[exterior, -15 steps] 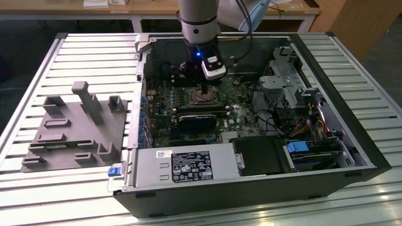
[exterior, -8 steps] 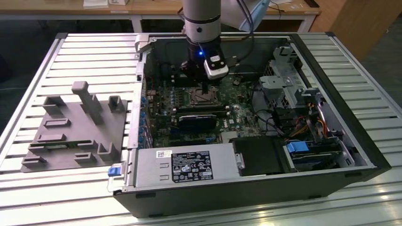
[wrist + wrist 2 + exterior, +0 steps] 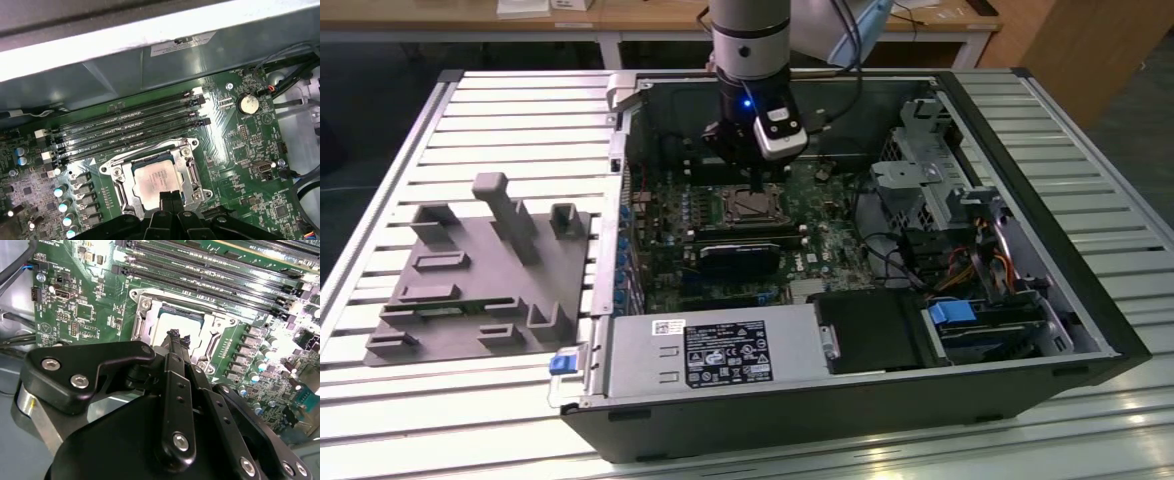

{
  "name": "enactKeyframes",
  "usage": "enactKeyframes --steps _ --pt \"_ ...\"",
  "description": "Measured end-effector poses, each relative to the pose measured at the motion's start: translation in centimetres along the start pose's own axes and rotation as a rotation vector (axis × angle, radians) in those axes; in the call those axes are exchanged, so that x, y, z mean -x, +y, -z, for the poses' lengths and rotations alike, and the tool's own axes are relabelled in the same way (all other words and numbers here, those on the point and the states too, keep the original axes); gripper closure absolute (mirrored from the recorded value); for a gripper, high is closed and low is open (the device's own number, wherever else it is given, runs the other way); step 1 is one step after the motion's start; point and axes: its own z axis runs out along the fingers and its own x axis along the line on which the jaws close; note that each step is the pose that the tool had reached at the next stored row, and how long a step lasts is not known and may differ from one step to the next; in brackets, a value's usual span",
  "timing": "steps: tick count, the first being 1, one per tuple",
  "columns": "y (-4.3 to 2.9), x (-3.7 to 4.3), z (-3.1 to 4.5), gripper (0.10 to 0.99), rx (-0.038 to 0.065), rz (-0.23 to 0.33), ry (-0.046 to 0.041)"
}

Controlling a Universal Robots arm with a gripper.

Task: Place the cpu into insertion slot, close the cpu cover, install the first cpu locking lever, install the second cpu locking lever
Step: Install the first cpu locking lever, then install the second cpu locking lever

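Hanging over the open computer case, the arm held its end effector just above the motherboard, nearest the insertion slot. In the second wrist view the end effector had its fingertips drawn together, with no gap visible between them and nothing seen held, their tip just over the edge of the cpu. In the first wrist view the black fingers were again side by side and closed, overlapping the near edge of the slot.

The cpu lay flat inside the insertion slot, its dull silver top facing up and level with the surrounding frame. The cpu cover was down over the socket, its silver frame bordering the chip on all sides, with the chip showing through the square cut-out. Whether the locking levers were latched could not be told.

Long black memory slots ran beside the socket, well apart from the fingers. A round coin battery sat on the green board further off. On the slatted desk, at the exterior view's left of the case, rested a grey fixture tray with upright posts.
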Motion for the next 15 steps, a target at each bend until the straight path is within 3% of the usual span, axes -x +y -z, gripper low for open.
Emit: enactKeyframes --steps 8,15 --pt "-0.15 0.07 0.20 0.984 -0.001 0.000 0.0001" --pt "-0.76 0.25 0.18 0.984 0.000 0.000 0.0001"
